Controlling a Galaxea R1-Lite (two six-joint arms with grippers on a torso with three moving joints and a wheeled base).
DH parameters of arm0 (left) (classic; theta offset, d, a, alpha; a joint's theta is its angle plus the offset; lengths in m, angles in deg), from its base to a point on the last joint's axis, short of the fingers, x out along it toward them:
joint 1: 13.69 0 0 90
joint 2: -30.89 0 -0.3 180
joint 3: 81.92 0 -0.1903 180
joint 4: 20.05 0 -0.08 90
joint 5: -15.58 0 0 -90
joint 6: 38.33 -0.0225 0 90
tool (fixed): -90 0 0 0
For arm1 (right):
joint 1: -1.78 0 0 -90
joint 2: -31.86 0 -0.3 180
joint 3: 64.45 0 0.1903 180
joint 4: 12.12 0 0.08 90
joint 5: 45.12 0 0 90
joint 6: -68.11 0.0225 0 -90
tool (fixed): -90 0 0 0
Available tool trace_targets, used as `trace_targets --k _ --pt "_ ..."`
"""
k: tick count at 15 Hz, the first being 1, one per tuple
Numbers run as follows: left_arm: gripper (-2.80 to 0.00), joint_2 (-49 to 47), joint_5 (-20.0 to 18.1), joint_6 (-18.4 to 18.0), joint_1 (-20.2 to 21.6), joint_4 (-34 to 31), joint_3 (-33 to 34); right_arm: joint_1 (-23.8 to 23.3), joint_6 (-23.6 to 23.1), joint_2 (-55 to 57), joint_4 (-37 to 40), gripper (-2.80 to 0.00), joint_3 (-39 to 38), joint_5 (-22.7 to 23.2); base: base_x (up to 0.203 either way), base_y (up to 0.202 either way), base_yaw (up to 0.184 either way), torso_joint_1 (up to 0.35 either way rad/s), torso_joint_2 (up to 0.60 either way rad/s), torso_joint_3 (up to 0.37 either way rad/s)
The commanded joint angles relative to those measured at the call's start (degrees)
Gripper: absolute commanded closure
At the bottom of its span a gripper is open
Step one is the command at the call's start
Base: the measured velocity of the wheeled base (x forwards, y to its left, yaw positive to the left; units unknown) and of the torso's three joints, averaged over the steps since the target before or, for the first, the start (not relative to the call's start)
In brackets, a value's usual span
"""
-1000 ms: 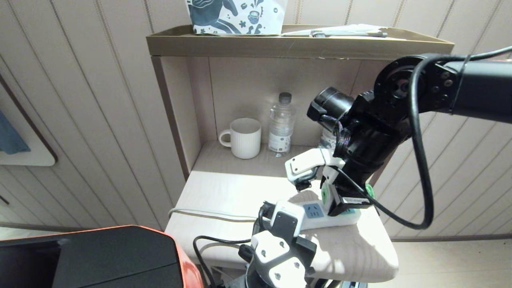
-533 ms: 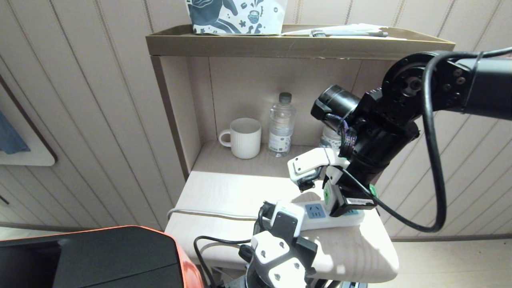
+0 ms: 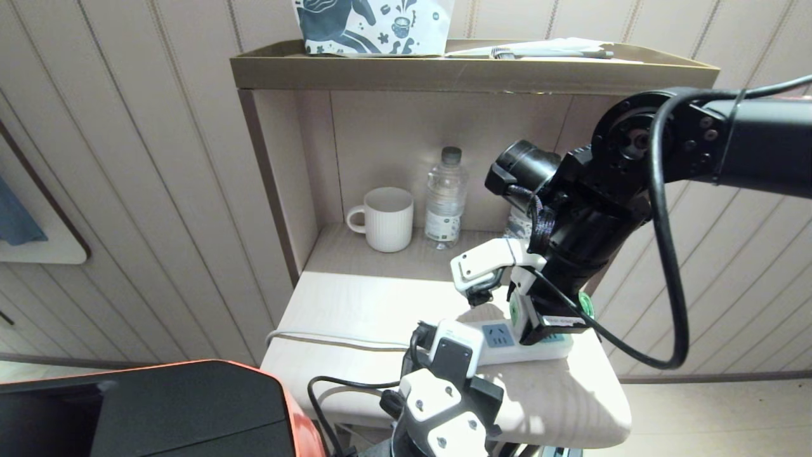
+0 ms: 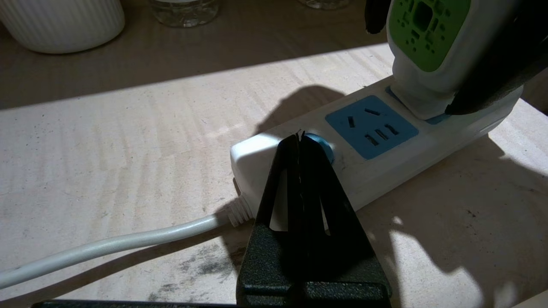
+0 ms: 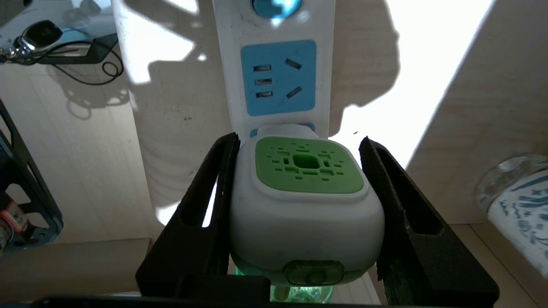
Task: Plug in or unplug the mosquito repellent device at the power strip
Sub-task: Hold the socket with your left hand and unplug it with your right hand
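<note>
Little changed: right hand still clamps mosquito repellent device.

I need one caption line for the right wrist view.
Right gripper clamps the white, green-topped mosquito repellent device seated in the white power strip.

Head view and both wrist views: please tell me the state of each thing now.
Repellent device: upright, seated on the strip's far socket.
Power strip: flat on the table, near socket free.
Right gripper: clamped on the device's sides.
Left gripper: shut, tips on the strip's button end.
Mug: upright.
Bottle: upright, capped.
</note>
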Motion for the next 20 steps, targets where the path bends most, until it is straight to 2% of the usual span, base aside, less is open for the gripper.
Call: trace_targets --k 1,5,11,15,20 --pt "0.00 -0.1 0.2 0.1 0.0 0.5 0.1 0.2 -0.3 -1.3 -0.1 0.00 0.7 -0.1 0.000 0.000 0.000 0.000 0.00 0.000" --pt "0.00 -0.2 0.2 0.1 0.0 1.0 0.6 -0.2 -0.2 -3.4 0.2 0.00 -0.9 0.2 0.000 0.000 0.000 0.000 0.00 0.000" --pt "0.00 -0.5 0.2 0.1 0.0 1.3 0.8 -0.5 -0.1 -3.0 -0.7 0.00 -7.5 0.4 0.000 0.000 0.000 0.000 0.00 0.000" --pt "0.00 -0.3 0.3 0.0 0.0 1.2 0.5 -0.5 -0.3 -0.9 -2.0 0.00 -7.1 0.1 0.000 0.000 0.000 0.000 0.00 0.000" --pt "0.00 -1.3 0.2 0.0 0.0 1.2 0.5 0.1 -0.3 -3.6 -1.7 0.00 -2.1 -0.3 0.000 0.000 0.000 0.000 0.00 0.000"
